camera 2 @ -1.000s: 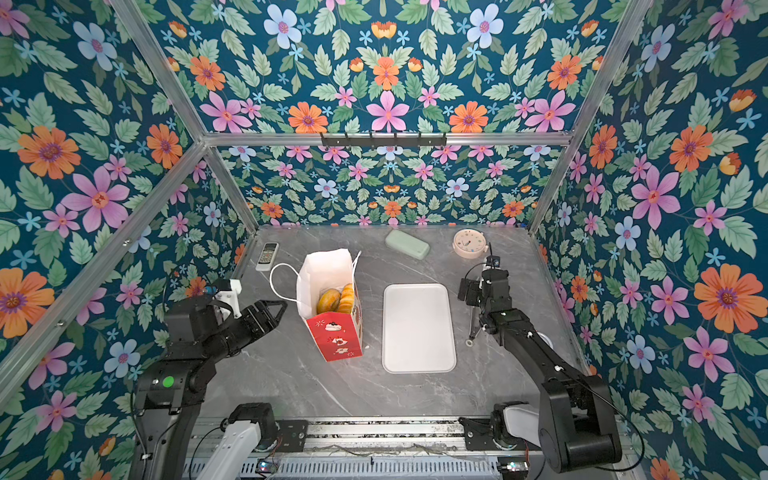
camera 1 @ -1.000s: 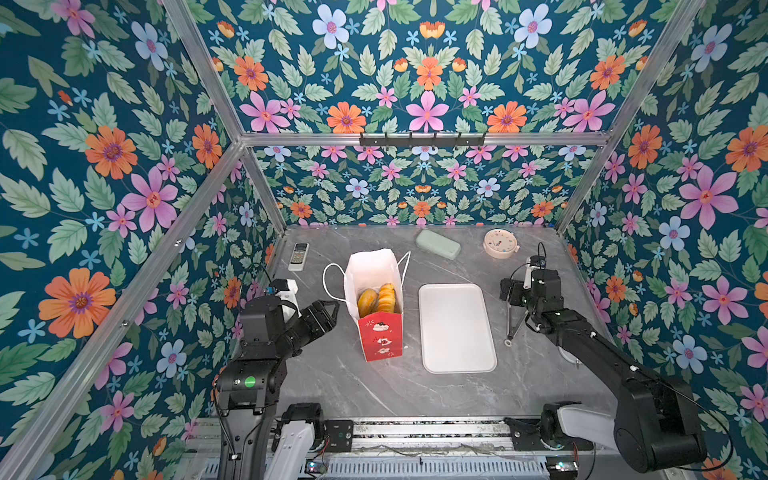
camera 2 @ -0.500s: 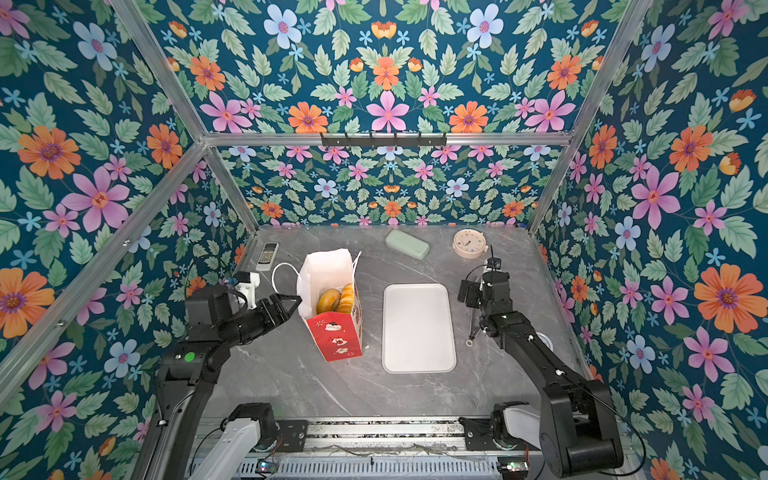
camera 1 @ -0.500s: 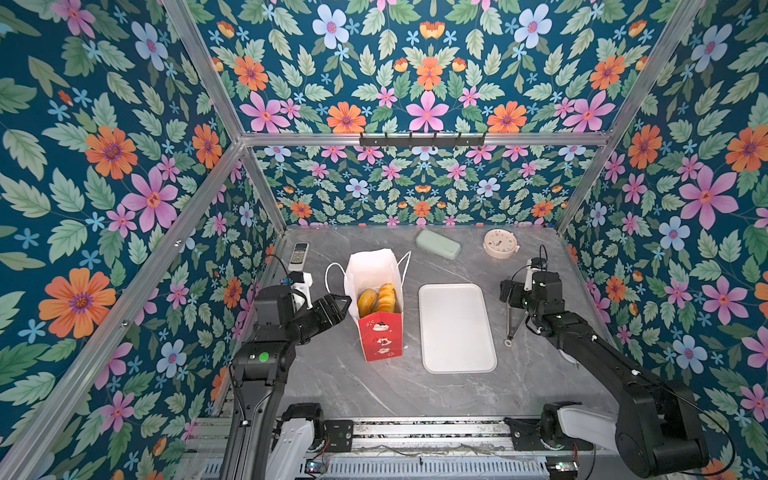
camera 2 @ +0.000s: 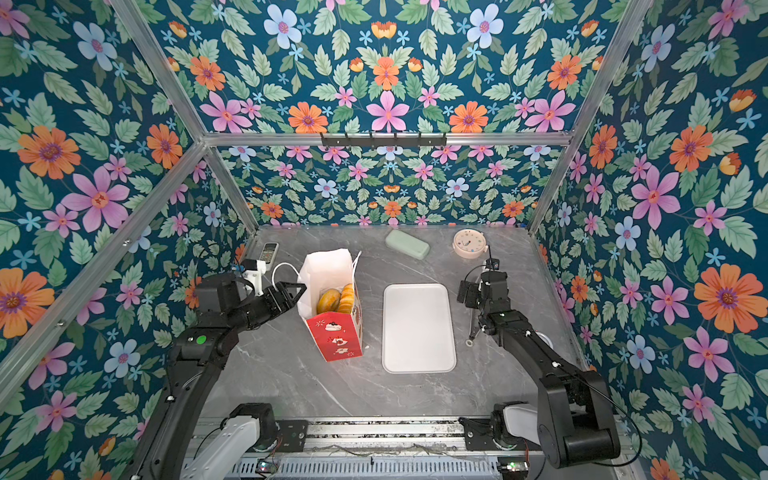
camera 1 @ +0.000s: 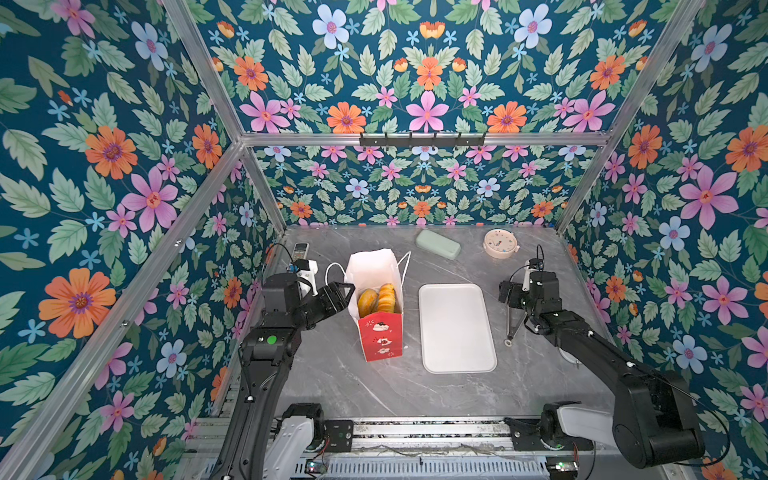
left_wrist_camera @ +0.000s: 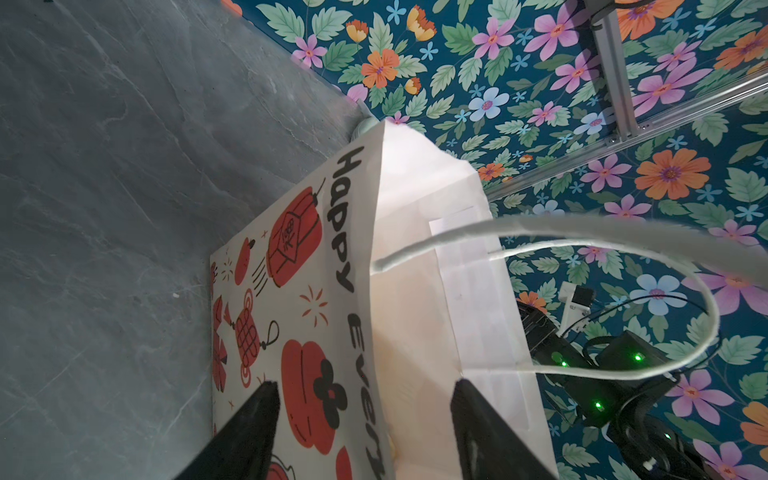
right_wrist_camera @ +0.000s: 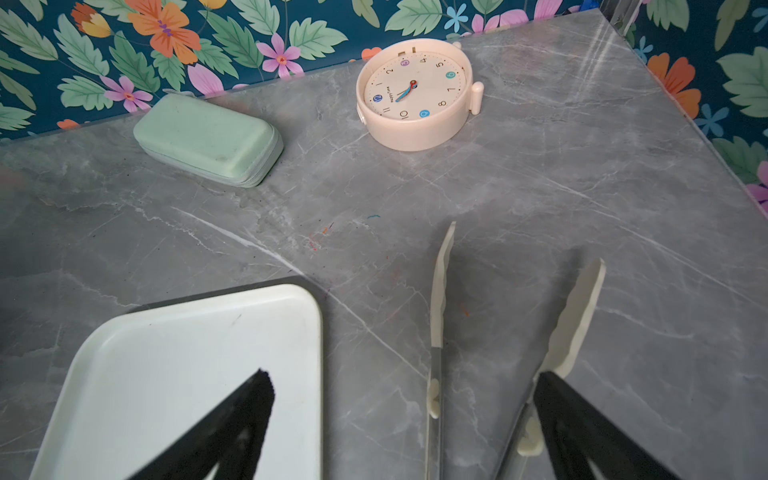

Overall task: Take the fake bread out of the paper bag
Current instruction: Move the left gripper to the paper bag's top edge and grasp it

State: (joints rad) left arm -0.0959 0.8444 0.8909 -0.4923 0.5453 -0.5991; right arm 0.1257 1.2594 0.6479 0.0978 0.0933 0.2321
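The paper bag (camera 1: 376,270) stands upright left of centre, white above a red band, in both top views (camera 2: 328,270). Two golden pieces of fake bread (camera 1: 368,302) (camera 2: 347,297) show through its open mouth; anything deeper is hidden. My left gripper (camera 1: 345,291) (camera 2: 297,291) is open at the bag's left rim. In the left wrist view the left gripper (left_wrist_camera: 365,383) straddles the bag's (left_wrist_camera: 307,257) printed wall edge, one finger outside and one over the white inside. My right gripper (camera 1: 509,297) (right_wrist_camera: 405,374) is open and holds nothing.
A white tray (camera 1: 455,328) (right_wrist_camera: 187,353) lies right of the bag. Tongs (camera 1: 513,328) (right_wrist_camera: 436,316) lie on the table under the right gripper. At the back are a green case (camera 1: 438,244), a clock (camera 1: 500,244) and a remote (camera 1: 300,251). The bag's cord handle (left_wrist_camera: 540,226) loops near the left gripper.
My left arm has swung forward and right until its gripper reached the bag's left rim, and its jaws have narrowed a little. The right arm has not moved.
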